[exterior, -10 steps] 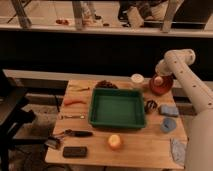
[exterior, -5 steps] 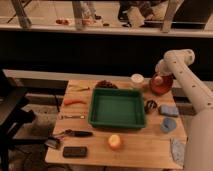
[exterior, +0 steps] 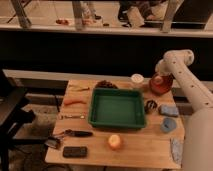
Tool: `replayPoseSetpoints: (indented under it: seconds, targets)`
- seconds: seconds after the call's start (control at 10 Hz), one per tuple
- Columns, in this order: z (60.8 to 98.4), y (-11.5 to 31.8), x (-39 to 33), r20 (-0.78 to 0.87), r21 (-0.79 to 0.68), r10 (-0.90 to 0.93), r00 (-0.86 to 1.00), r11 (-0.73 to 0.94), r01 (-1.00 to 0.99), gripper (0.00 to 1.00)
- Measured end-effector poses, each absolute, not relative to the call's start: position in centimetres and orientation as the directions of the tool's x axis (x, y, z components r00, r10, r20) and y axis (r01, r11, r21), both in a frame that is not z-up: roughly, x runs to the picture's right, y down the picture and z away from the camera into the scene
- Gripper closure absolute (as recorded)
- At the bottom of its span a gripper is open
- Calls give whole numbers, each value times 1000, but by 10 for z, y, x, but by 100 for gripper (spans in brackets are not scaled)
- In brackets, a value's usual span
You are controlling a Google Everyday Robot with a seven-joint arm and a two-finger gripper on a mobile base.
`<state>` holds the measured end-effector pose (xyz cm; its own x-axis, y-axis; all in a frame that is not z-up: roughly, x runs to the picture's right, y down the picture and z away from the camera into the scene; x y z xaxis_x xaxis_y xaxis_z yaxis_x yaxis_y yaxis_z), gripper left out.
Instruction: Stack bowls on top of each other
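The glossy red-orange bowl point(exterior: 161, 85) is held up over the table's back right, right of the small white cup point(exterior: 137, 79). My gripper point(exterior: 159, 75) hangs from the white arm and holds this bowl at its rim. A dark round shape point(exterior: 106, 84) that looks like the dark purple bowl sits behind the far rim of the green tray point(exterior: 118, 121), partly hidden by it. The two bowls are apart, about a tray's width from each other.
The green tray fills the table's middle. A dark small object point(exterior: 151, 106), a blue sponge point(exterior: 169, 110) and the pale-blue cup point(exterior: 168, 125) lie to its right. An orange fruit point(exterior: 115, 142), a black block point(exterior: 75, 151), utensils point(exterior: 75, 133) and a carrot point(exterior: 74, 101) lie front and left.
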<state>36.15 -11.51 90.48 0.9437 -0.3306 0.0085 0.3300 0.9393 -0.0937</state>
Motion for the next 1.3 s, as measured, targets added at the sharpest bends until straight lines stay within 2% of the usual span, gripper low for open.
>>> replayPoseSetpoints:
  seconds: [1.3]
  targets:
    - [906,-117,364,-5,-77,-321,947,944,319,100]
